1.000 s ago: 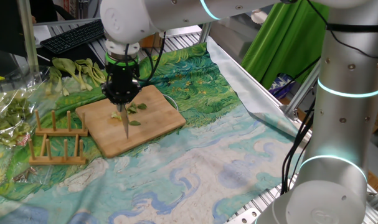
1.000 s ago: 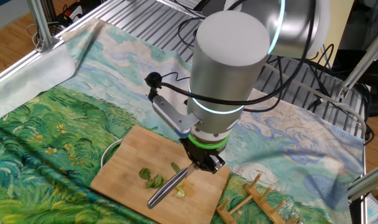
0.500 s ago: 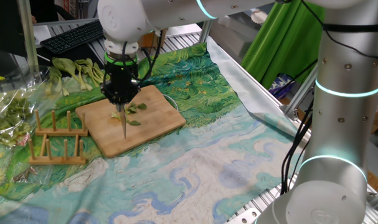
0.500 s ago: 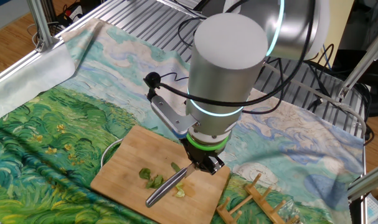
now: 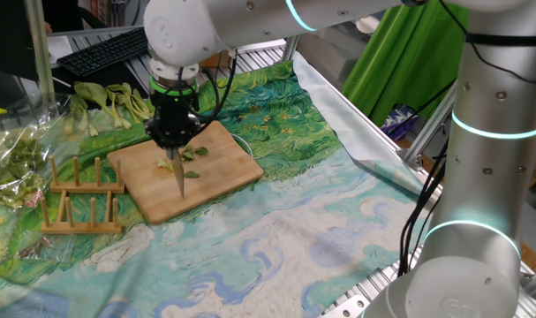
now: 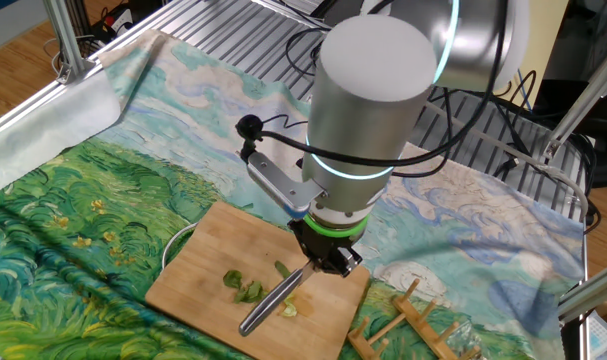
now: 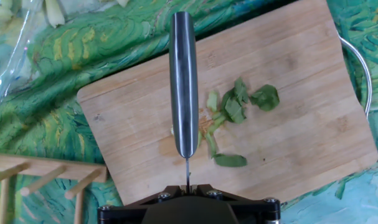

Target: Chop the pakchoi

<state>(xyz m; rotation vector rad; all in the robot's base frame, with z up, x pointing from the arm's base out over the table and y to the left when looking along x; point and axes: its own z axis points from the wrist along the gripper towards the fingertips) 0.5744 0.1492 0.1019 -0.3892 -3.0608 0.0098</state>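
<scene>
The pakchoi (image 7: 235, 109) lies as a few small green bits in the middle of a bamboo cutting board (image 7: 301, 143). It also shows in one fixed view, pakchoi (image 5: 192, 155) on the board (image 5: 223, 172), and in the other, pakchoi (image 6: 245, 290) on the board (image 6: 203, 260). My gripper (image 7: 187, 185) is shut on a steel knife (image 7: 184, 81), which stands just left of the bits and over a pale piece. From the sides, the gripper (image 5: 173, 137) (image 6: 323, 262) hangs over the board with the knife (image 5: 178, 177) (image 6: 268, 305) held about level above the wood.
A wooden peg rack (image 5: 78, 199) stands beside the board's left end. A bunch of whole pakchoi stalks (image 5: 109, 97) and plastic-wrapped greens (image 5: 16, 155) lie at the far left. A keyboard (image 5: 104, 49) sits behind. A painted cloth (image 6: 83, 220) covers the table.
The gripper and knife swayed slightly to one side and back. The pakchoi bits lie as before.
</scene>
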